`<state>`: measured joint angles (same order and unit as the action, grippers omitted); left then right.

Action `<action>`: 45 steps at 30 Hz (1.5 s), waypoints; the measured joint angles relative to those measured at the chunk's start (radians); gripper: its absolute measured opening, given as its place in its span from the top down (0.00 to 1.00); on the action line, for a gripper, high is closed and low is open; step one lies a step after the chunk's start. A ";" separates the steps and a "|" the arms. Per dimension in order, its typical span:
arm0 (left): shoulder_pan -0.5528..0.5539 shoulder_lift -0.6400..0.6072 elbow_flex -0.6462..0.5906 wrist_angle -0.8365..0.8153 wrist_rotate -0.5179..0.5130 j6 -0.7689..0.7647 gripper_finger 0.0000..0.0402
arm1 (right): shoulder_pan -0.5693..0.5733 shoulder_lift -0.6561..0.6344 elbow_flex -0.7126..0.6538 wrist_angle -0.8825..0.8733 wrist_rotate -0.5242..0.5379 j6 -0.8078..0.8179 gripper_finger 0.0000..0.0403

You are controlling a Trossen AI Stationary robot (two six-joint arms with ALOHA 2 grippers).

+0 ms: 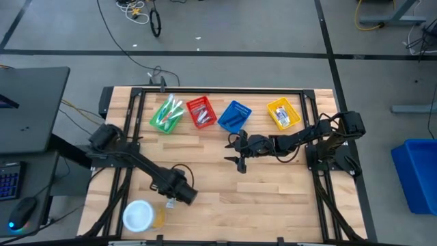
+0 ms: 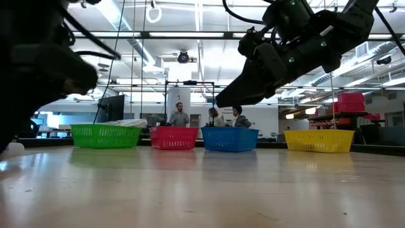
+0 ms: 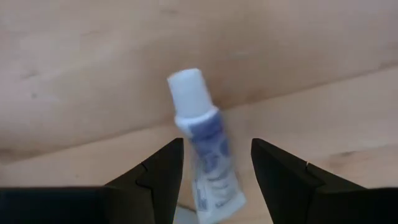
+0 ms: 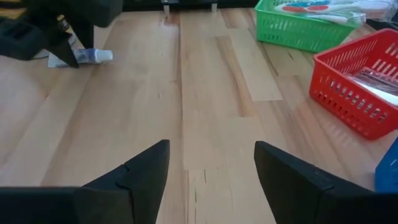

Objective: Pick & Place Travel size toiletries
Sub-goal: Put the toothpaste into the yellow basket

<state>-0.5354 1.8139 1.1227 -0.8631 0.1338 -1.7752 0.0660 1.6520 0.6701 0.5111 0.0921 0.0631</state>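
Note:
A small white tube [image 3: 208, 155] with blue print and a white cap [image 3: 186, 84] lies flat on the wooden table, near its front left. My left gripper [image 3: 217, 144] points down over it, open, one finger on each side of the tube's body and not touching it. The right wrist view shows that same tube [image 4: 90, 57] under the left arm. My right gripper [image 4: 211, 146] hangs open above the table's middle [image 1: 239, 162], nothing between its fingers. More toiletries lie in the baskets at the far edge.
Green [image 1: 166, 115], red [image 1: 201, 111], blue [image 1: 234, 116] and yellow [image 1: 283, 113] baskets stand in a row along the far edge. A white-lidded yellow jar [image 1: 140, 215] stands at the near left, close beside my left gripper. People stand in the room beyond the table.

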 joint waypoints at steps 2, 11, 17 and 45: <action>0.000 0.022 0.001 -0.004 0.032 0.009 0.50 | 0.000 0.000 0.000 0.002 -0.001 0.000 0.39; 0.014 0.047 0.002 0.009 0.046 0.070 0.62 | 0.000 0.000 0.000 0.002 -0.001 0.004 0.35; 0.062 0.043 0.006 0.047 -0.012 0.123 0.81 | 0.000 0.000 0.000 0.002 -0.003 0.004 0.37; 0.435 0.043 0.369 0.318 -0.646 1.283 0.87 | -0.001 0.000 0.000 0.006 0.127 0.168 0.40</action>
<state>-0.1005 1.8572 1.4921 -0.5454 -0.5123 -0.4925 0.0650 1.6520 0.6701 0.5173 0.2188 0.2315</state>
